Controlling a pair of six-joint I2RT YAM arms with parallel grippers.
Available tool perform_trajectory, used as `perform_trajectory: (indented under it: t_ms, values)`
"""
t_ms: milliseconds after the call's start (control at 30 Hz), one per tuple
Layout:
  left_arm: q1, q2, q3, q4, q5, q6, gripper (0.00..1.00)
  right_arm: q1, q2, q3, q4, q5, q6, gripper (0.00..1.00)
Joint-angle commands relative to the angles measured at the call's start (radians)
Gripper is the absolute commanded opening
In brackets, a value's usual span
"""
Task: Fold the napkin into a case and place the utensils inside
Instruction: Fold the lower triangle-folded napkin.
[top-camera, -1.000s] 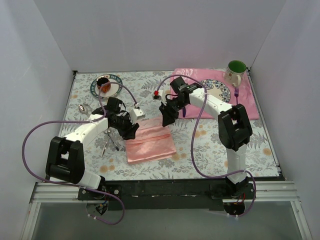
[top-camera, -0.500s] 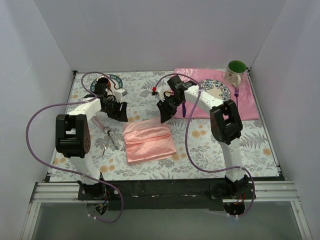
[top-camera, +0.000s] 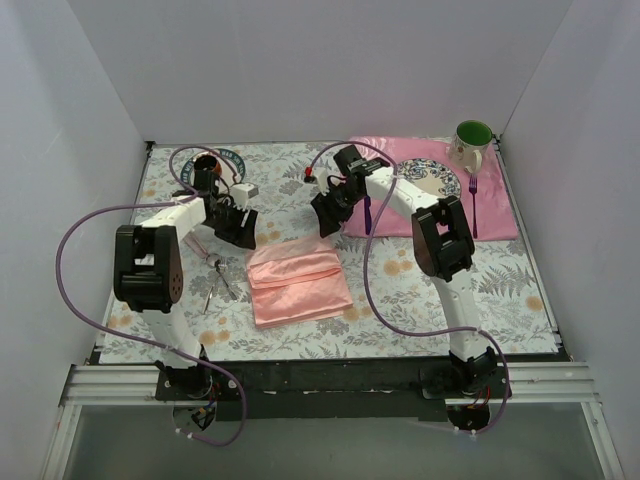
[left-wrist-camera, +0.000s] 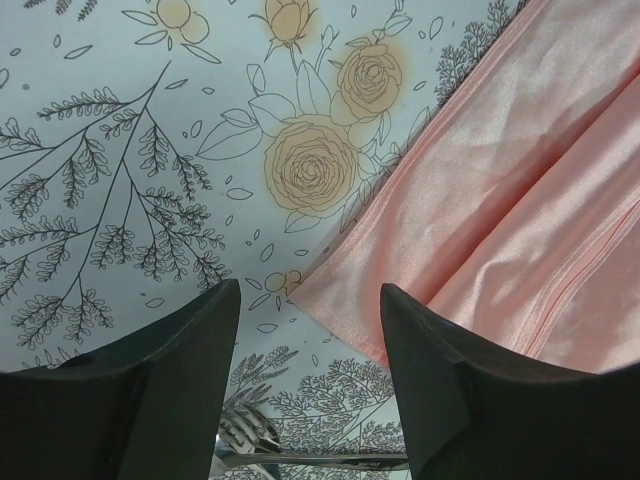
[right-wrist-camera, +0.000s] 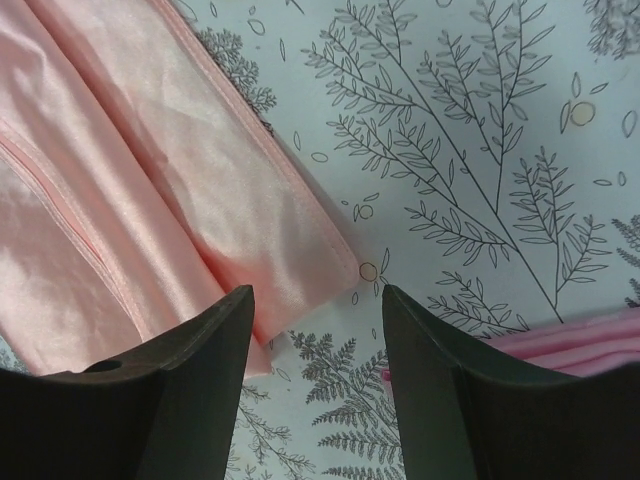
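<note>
**Top external.** The napkin (top-camera: 298, 280) lay folded into a layered oblong on the table (top-camera: 480, 290), on the base side of both sets of jaws and between them. The left gripper (top-camera: 240, 228) hung just beyond its far-left corner and the right gripper (top-camera: 325, 215) just beyond its far-right corner. Contact with the cloth could not be judged from here. The utensils (top-camera: 218, 285) lay bunched on the table, to the base side of the left jaws, just off the napkin's left edge.

**Left wrist.** The jaws stood parted and empty. A napkin corner lay just ahead of the gap, with the cloth spreading off to the right. The tines of one of the utensils showed beneath the gap.

**Right wrist.** The jaws stood parted and empty. The hemmed napkin corner lay just ahead of the gap, with the folds running off to the left. An edge of the placemat (right-wrist-camera: 590, 340) showed beside the right finger.

**Handling (judgement).**
- The cloth looked thin, satiny and limp, and probably slippery, so the layers could slide apart if dragged.
- The best hold would be a pinch on the hemmed corners or the top layer's edge, both sides together.
- The utensils looked light, rigid and low-lying, so they should be taken across the mid-handle.
</note>
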Motion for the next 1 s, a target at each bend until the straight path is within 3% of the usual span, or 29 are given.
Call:
perform_trajectory:
  t_ms: [0, 300, 467, 567, 600, 700, 867, 967]
  values:
    - [0.0, 0.029, 0.023, -0.016, 0.015, 0.042, 0.58, -0.001, 0.021, 0.035, 0.013, 0.001, -0.015, 0.63]
    - [0.0, 0.083, 0.057, -0.076, 0.105, 0.067, 0.57, -0.005, 0.052, 0.037, 0.015, -0.049, -0.02, 0.62]
    - [0.001, 0.113, 0.072, -0.102, 0.131, 0.068, 0.55, -0.008, 0.07, 0.06, -0.016, -0.123, -0.021, 0.53]
    - [0.0, 0.126, 0.084, -0.111, 0.153, 0.076, 0.53, -0.013, 0.064, 0.061, -0.019, -0.146, -0.021, 0.4]
    - [0.0, 0.136, 0.091, -0.115, 0.157, 0.076, 0.52, -0.015, 0.061, 0.061, -0.016, -0.152, -0.018, 0.3]
    - [0.0, 0.155, 0.112, -0.137, 0.166, 0.079, 0.49, -0.021, 0.053, 0.068, -0.014, -0.169, -0.003, 0.14]
    - [0.0, 0.158, 0.121, -0.155, 0.18, 0.097, 0.48, -0.022, 0.032, 0.066, -0.026, -0.192, -0.007, 0.01]
    - [0.0, 0.153, 0.114, -0.163, 0.18, 0.105, 0.48, -0.024, 0.015, 0.048, -0.017, -0.215, -0.013, 0.01]
